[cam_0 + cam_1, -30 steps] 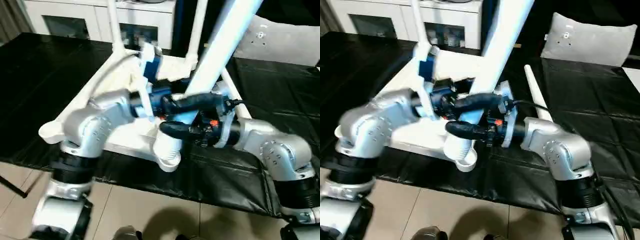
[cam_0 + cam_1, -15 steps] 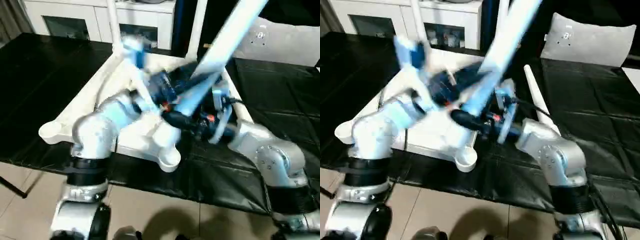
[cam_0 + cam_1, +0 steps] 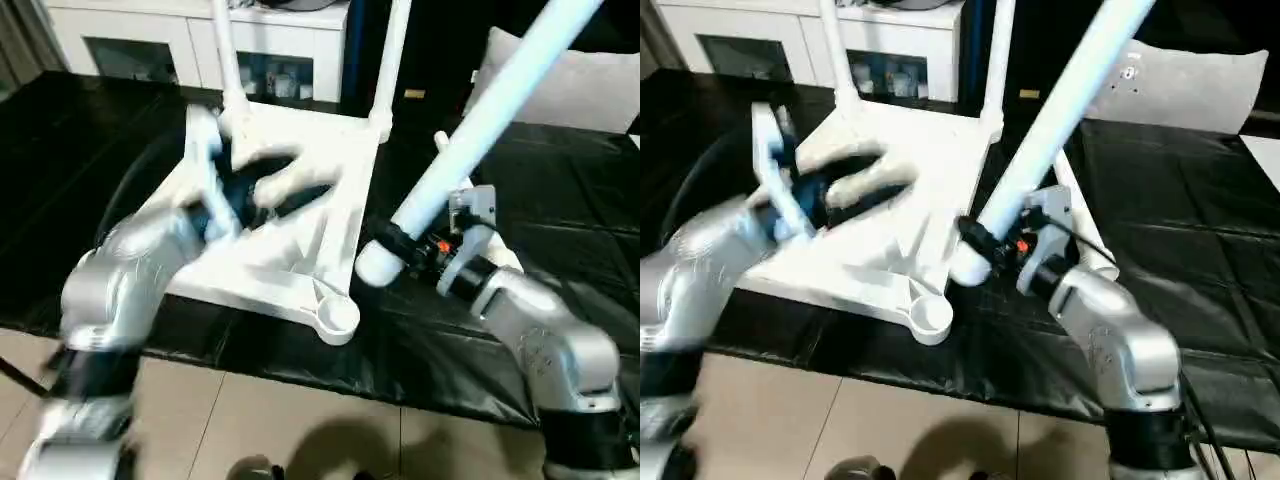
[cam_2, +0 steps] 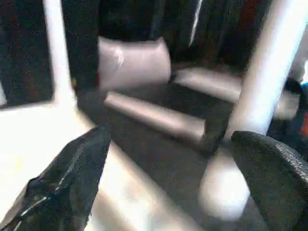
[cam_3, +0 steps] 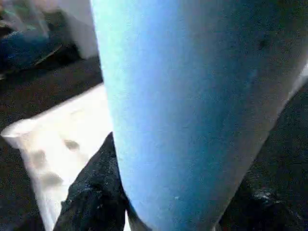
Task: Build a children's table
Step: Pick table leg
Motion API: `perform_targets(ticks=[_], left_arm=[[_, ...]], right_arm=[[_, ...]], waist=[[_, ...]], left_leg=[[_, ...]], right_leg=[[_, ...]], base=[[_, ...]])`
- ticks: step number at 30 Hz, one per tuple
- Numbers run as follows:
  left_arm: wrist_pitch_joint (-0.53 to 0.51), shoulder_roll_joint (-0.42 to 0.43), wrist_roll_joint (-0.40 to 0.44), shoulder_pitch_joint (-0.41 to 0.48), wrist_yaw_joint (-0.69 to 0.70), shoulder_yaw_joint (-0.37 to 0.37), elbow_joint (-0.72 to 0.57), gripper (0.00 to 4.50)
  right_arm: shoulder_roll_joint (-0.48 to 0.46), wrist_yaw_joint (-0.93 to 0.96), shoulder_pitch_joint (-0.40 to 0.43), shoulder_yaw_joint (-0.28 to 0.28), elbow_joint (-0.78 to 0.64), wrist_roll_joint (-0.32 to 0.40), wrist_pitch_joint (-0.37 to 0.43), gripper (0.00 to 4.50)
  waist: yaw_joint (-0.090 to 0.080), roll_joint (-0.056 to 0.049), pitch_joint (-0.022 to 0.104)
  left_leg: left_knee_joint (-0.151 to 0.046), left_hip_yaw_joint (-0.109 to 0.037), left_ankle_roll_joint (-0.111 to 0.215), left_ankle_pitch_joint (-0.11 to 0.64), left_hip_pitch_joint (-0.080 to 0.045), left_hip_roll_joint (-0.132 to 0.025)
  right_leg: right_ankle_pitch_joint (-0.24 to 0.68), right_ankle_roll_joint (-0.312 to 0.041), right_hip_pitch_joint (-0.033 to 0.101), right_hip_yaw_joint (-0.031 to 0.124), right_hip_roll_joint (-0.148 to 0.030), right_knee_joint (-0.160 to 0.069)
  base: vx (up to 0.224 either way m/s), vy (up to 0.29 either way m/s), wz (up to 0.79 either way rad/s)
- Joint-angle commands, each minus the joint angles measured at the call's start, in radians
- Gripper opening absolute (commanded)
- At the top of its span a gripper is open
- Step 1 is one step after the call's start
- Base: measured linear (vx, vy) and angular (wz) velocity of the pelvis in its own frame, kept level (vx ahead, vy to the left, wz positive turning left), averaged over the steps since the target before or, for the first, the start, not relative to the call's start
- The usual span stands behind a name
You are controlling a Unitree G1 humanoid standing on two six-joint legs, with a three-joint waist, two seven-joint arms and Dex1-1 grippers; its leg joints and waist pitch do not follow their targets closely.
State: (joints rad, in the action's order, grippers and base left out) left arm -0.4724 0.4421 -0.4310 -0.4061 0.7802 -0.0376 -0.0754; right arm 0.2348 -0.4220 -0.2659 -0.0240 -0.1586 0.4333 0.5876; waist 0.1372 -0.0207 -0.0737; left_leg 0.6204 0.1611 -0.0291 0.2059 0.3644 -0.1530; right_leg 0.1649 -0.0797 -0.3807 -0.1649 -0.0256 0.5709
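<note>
The right tool (image 3: 385,243) was clamped on the thick lower end of a white leg (image 3: 470,135), which slanted up to the upper right of the frame. That end hung just right of the tabletop (image 3: 300,215), near its empty front corner socket (image 3: 337,318). The left tool (image 4: 168,178), blurred at centre left over the ribbed underside, had its black fingers (image 4: 67,178) spread wide with nothing between them. The upturned tabletop lay on a table (image 3: 90,160) covered in black, with two legs (image 3: 225,55) standing in its far sockets. A fourth leg (image 3: 1080,215) lay on the black cover behind the right arm. A white cabinet (image 3: 150,40) stood at upper left, a grey cushion (image 3: 590,85) at upper right.
</note>
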Motion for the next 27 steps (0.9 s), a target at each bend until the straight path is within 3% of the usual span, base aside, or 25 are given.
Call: perform_targets(ticks=[1,5,6,8,9,10,11,13,14,15,16,18,19,22,24,25,27], left_arm=[[0.066,0.056,0.082,0.034,0.092,-0.088,-0.014,4.50],[0.114,0.089,0.124,0.047,0.148,-0.128,0.017,4.33],[0.169,0.118,0.171,0.039,0.179,-0.164,0.067,4.16],[0.275,0.171,0.270,0.002,0.230,-0.233,0.194,4.13],[0.290,0.175,0.279,-0.005,0.236,-0.239,0.211,4.03],[0.322,0.183,0.302,-0.024,0.251,-0.254,0.260,3.88],[0.345,0.186,0.317,-0.040,0.263,-0.264,0.295,3.77],[0.375,0.194,0.333,-0.058,0.296,-0.279,0.334,3.68],[0.368,0.202,0.332,-0.070,0.327,-0.286,0.353,3.68],[0.365,0.205,0.332,-0.072,0.337,-0.287,0.358,3.57],[0.393,0.207,0.337,-0.087,0.360,-0.294,0.391,3.42],[0.443,0.200,0.344,-0.118,0.388,-0.303,0.455,3.29],[0.471,0.195,0.353,-0.132,0.404,-0.309,0.486,3.22],[0.530,0.180,0.382,-0.173,0.441,-0.329,0.568,2.92],[0.535,0.177,0.387,-0.181,0.448,-0.334,0.585,2.79],[0.533,0.177,0.384,-0.192,0.483,-0.341,0.604,2.72],[0.523,0.179,0.377,-0.201,0.518,-0.347,0.616,2.52]], right_arm=[[0.005,0.003,0.007,0.021,-0.058,-0.033,-0.043,1.89],[0.005,-0.025,0.023,0.021,-0.071,-0.008,-0.039,1.89],[0.006,-0.040,0.029,0.014,-0.070,0.011,-0.035,1.89],[0.004,-0.053,0.037,-0.004,-0.062,0.027,-0.051,1.89],[0.002,-0.053,0.039,-0.004,-0.063,0.026,-0.056,1.89],[0.005,-0.062,0.044,0.001,-0.063,0.013,-0.086,1.89],[0.006,-0.069,0.047,0.006,-0.059,0.008,-0.099,1.89],[0.010,-0.069,0.050,0.013,-0.054,0.003,-0.093,1.89],[0.008,-0.068,0.050,0.025,-0.044,-0.017,-0.125,1.89],[0.007,-0.068,0.050,0.029,-0.042,-0.025,-0.138,1.89],[0.014,-0.069,0.050,0.035,-0.049,-0.015,-0.096,1.89],[0.022,-0.087,0.052,0.041,-0.065,0.020,-0.032,1.89],[0.029,-0.106,0.054,0.048,-0.073,0.030,-0.023,1.89],[0.038,-0.126,0.062,0.058,-0.080,0.025,-0.044,1.89],[0.040,-0.130,0.064,0.060,-0.083,0.025,-0.045,1.89],[0.047,-0.140,0.067,0.066,-0.090,0.028,-0.043,1.89],[0.053,-0.145,0.069,0.063,-0.093,0.033,-0.042,1.89]], waist=[[-0.009,0.000,0.080],[-0.012,-0.002,0.073],[-0.013,0.001,0.072],[-0.020,0.000,0.062],[-0.026,0.000,0.060],[-0.035,-0.005,0.065],[-0.042,-0.005,0.067],[-0.049,-0.008,0.070],[-0.055,-0.006,0.069],[-0.058,-0.005,0.068],[-0.057,-0.001,0.066],[-0.054,0.000,0.066],[-0.051,-0.001,0.069],[-0.049,-0.003,0.073],[-0.048,-0.002,0.074],[-0.046,-0.011,0.076],[-0.046,-0.008,0.075]], left_leg=[[-0.077,-0.041,0.035,0.126,-0.023,-0.094],[-0.080,-0.041,0.035,0.167,-0.026,-0.097],[-0.081,-0.041,0.034,0.178,-0.027,-0.096],[-0.082,-0.040,0.028,0.232,-0.036,-0.084],[-0.079,-0.039,0.015,0.268,-0.049,-0.080],[-0.081,-0.045,0.005,0.287,-0.052,-0.089],[-0.085,-0.051,0.009,0.294,-0.047,-0.101],[-0.095,-0.062,0.008,0.321,-0.041,-0.122],[-0.099,-0.064,-0.001,0.337,-0.040,-0.126],[-0.096,-0.060,-0.012,0.337,-0.042,-0.117],[-0.090,-0.052,-0.007,0.300,-0.037,-0.101],[-0.086,-0.046,0.005,0.256,-0.037,-0.092],[-0.085,-0.043,0.019,0.221,-0.038,-0.094],[-0.086,-0.044,0.022,0.210,-0.040,-0.102],[-0.089,-0.045,0.020,0.204,-0.041,-0.106],[-0.090,-0.046,0.014,0.206,-0.044,-0.111],[-0.091,-0.046,0.014,0.201,-0.041,-0.111]], right_leg=[[0.428,0.121,0.048,0.088,-0.154,-0.101],[0.468,0.116,0.046,0.086,-0.155,-0.109],[0.484,0.120,0.047,0.085,-0.156,-0.114],[0.569,0.149,0.044,0.078,-0.151,-0.129],[0.630,0.168,0.040,0.069,-0.148,-0.142],[0.624,0.159,0.049,0.061,-0.154,-0.144],[0.586,0.150,0.055,0.059,-0.156,-0.140],[0.519,0.122,0.063,0.064,-0.165,-0.125],[0.494,0.097,0.064,0.070,-0.172,-0.117],[0.496,0.079,0.062,0.075,-0.179,-0.117],[0.513,0.075,0.067,0.078,-0.183,-0.126],[0.526,0.080,0.067,0.078,-0.183,-0.132],[0.513,0.094,0.067,0.074,-0.174,-0.132],[0.471,0.106,0.065,0.075,-0.172,-0.127],[0.452,0.099,0.066,0.076,-0.174,-0.122],[0.440,0.089,0.065,0.077,-0.176,-0.120],[0.422,0.081,0.067,0.080,-0.176,-0.118]], base=[[0.000,0.000,0.00],[0.000,0.000,0.00],[0.000,0.000,0.00],[0.000,0.000,0.00],[0.000,0.000,0.00],[0.000,0.000,0.00],[0.000,0.000,0.00],[0.000,0.000,0.00],[0.000,0.000,0.00],[0.000,0.000,0.00],[0.000,0.000,0.00],[0.000,0.000,0.00],[0.000,0.000,0.00],[0.000,0.000,0.00],[0.000,0.000,0.00],[0.000,0.000,0.00],[0.000,0.000,0.00]])
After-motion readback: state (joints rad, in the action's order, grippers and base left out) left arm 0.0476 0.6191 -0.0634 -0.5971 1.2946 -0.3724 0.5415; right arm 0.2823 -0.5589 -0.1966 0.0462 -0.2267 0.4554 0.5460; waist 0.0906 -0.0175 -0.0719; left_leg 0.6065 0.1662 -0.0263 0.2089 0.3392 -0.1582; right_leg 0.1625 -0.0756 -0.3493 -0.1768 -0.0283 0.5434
